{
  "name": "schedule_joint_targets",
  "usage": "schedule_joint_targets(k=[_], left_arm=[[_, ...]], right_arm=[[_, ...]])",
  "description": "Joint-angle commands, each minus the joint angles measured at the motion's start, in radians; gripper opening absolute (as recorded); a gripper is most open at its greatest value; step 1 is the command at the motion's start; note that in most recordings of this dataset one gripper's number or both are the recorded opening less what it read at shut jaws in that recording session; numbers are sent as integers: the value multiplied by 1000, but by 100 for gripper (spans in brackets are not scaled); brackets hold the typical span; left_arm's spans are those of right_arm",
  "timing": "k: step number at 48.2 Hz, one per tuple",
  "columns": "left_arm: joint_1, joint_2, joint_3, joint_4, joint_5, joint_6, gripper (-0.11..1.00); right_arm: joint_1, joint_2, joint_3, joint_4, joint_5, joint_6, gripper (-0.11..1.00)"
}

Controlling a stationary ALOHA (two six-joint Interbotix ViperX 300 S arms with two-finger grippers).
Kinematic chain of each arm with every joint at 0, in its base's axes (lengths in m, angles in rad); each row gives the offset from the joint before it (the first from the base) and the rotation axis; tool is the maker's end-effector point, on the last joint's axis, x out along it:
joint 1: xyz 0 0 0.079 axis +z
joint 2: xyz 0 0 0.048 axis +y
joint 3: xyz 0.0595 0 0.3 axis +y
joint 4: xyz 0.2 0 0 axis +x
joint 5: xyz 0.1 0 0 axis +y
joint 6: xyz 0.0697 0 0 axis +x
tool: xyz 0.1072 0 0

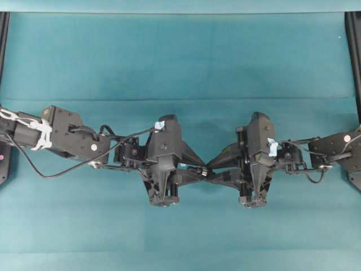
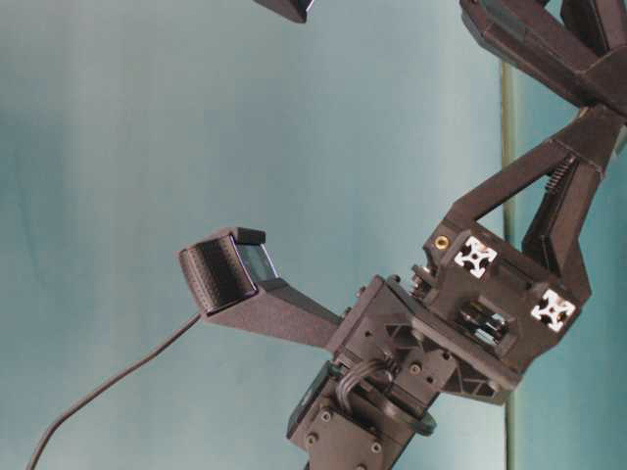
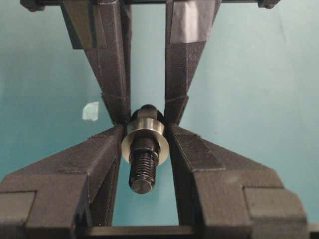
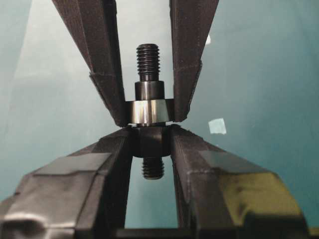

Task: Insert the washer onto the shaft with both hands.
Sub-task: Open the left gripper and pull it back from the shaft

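The two grippers meet tip to tip above the middle of the teal table. In the left wrist view my left gripper (image 3: 145, 132) is shut on the washer (image 3: 144, 135), a pale metal ring pinched by its rim. The dark shaft (image 3: 142, 169) passes through the ring, its threaded end pointing at the camera. In the right wrist view my right gripper (image 4: 149, 133) is shut on the shaft's thick dark section (image 4: 149, 142), just below the washer (image 4: 148, 112). The thinner threaded end (image 4: 148, 62) sticks out beyond the ring. From overhead, the left gripper (image 1: 198, 171) and right gripper (image 1: 211, 173) hide most of both parts.
A teal cloth (image 1: 180, 62) covers the table. Pale tape scraps lie on it, one seen as tape scrap (image 3: 90, 110) and one as tape scrap (image 4: 217, 125). Black frame posts (image 1: 354, 51) stand at the table's side edges. An arm fills the table-level view (image 2: 460, 323).
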Motion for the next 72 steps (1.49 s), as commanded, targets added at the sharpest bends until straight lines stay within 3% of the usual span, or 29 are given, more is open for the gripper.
schedule_joint_targets(k=[1, 3, 10, 13, 19, 30, 50, 72], left_arm=[[2, -11, -14, 2, -12, 2, 36], [2, -11, -12, 2, -12, 2, 42], [3, -17, -11, 2, -9, 5, 84], [3, -21, -8, 2, -8, 6, 94], [3, -32, 2, 2, -5, 12, 88], [15, -114, 54, 2, 32, 55, 89], [25, -285, 210, 2, 40, 58, 89], [20, -397, 293, 2, 81, 57, 89]], right_arm=[[-3, -8, -17, -2, -6, -8, -1], [-3, -8, -18, 0, -6, -8, -1], [-3, -8, -17, 0, -5, -8, -1], [-3, -9, -17, -2, -6, -8, -1], [-3, -9, -14, -2, -5, -8, -1], [-3, -12, -11, 0, -5, -6, -1], [-3, -14, -9, 0, 6, -8, -1], [-3, -14, -9, 0, 6, -8, -1]])
